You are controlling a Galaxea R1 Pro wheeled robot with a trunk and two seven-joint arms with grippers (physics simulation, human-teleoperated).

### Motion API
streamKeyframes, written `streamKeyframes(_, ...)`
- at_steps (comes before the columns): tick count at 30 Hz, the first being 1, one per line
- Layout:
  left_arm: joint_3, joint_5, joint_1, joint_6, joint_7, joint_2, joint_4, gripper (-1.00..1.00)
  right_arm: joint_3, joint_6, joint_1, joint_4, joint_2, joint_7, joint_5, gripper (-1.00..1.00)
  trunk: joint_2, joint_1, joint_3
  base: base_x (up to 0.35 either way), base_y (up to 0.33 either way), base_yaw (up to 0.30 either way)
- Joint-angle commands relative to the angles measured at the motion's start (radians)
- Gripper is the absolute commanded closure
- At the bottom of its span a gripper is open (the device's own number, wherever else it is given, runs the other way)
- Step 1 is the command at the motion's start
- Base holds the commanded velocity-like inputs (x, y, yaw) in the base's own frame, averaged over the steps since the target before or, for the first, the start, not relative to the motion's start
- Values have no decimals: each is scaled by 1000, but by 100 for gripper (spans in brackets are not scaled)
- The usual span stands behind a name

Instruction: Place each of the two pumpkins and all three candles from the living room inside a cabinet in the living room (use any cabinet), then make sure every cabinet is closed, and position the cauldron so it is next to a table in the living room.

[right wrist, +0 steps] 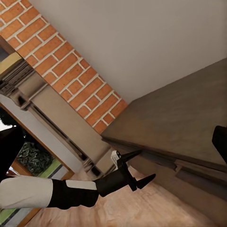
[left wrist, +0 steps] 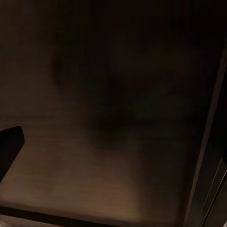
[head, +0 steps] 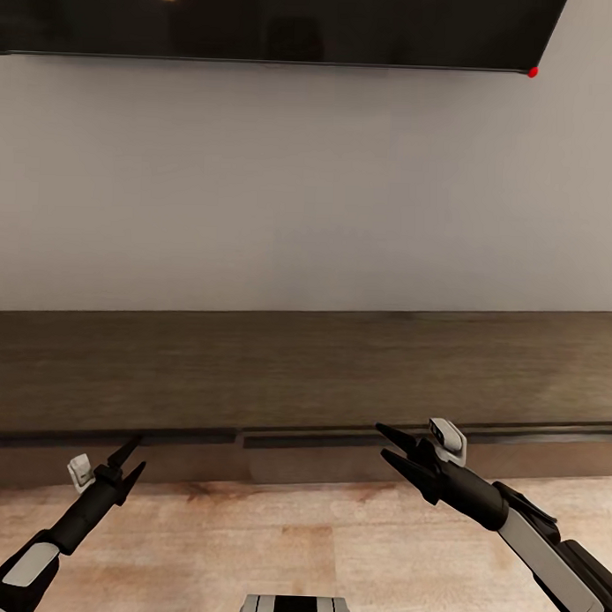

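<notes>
The head view looks forward and down from behind both arms, straight at the long, low dark-brown cabinet [head: 303,376] against the grey wall [head: 310,191], with the wood floor [head: 271,534] nearest. The left wrist view sits very close to dark wood-grain wood [left wrist: 104,142], too near and dim to tell which part it is. The right wrist view looks leftward along the cabinet [right wrist: 184,123], taking in the left gripper [right wrist: 142,168] and a brick wall [right wrist: 71,71] at the far left; it shares cabinet, floor and left gripper [head: 129,459] with the head view.
</notes>
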Motion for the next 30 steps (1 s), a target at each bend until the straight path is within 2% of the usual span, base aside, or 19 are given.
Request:
streamKeyframes(1,7,-5,-14,-1,11,0,3,-100,2,10,-1,0,-1,2,-11,-100,0,0,-1,0,0,0)
streamKeyframes(30,7,-5,-14,-1,7,0,3,-100,2,10,-1,0,-1,4,-11,-100,0,0,-1,0,0,0)
